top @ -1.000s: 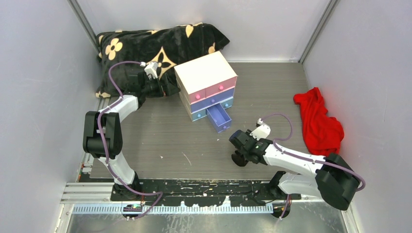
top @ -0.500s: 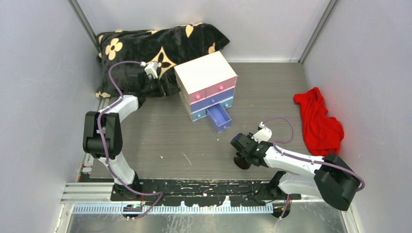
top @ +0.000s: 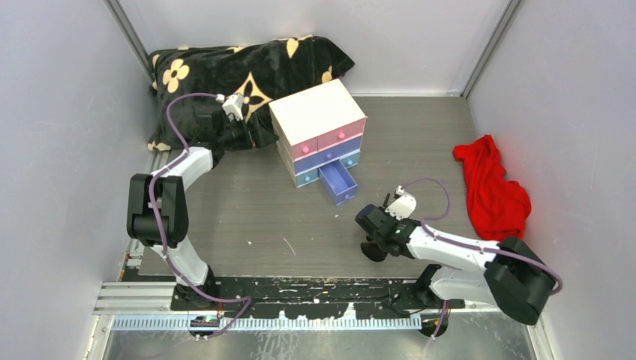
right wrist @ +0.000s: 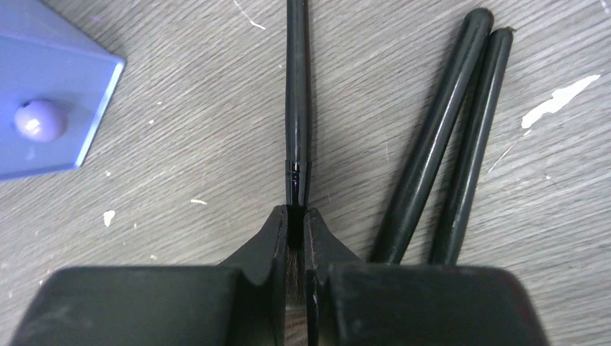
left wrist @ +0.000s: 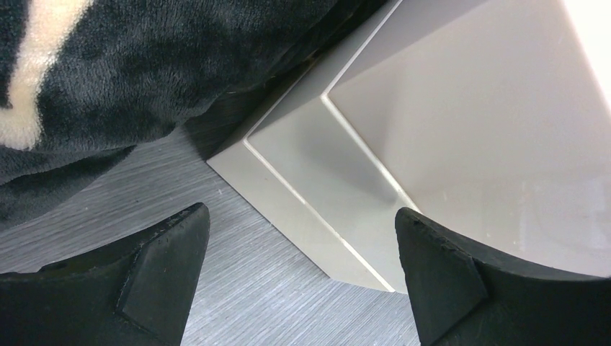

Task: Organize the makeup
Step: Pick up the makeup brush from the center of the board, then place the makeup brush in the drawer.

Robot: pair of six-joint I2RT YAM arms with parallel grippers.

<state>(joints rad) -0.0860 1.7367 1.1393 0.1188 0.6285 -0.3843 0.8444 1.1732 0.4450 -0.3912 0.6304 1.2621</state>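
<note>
Black thin-handled brush [right wrist: 297,94] lies on the bench [right wrist: 180,144] toward its near edge, right claw [right wrist: 296,216] pinching its bristle end, two more brushes [right wrist: 439,144] just beside; left claw [left wrist: 295,267] spread by the cream box [left wrist: 461,144].

Grey wood-grain tabletop [top: 247,217] between plain pale walls [top: 60,150]

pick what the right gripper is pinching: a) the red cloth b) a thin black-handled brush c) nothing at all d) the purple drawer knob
B: in the right wrist view the right gripper has its jaws closed on the black-handled brush near its bristle end, with the handle pointing away along the table.
</note>
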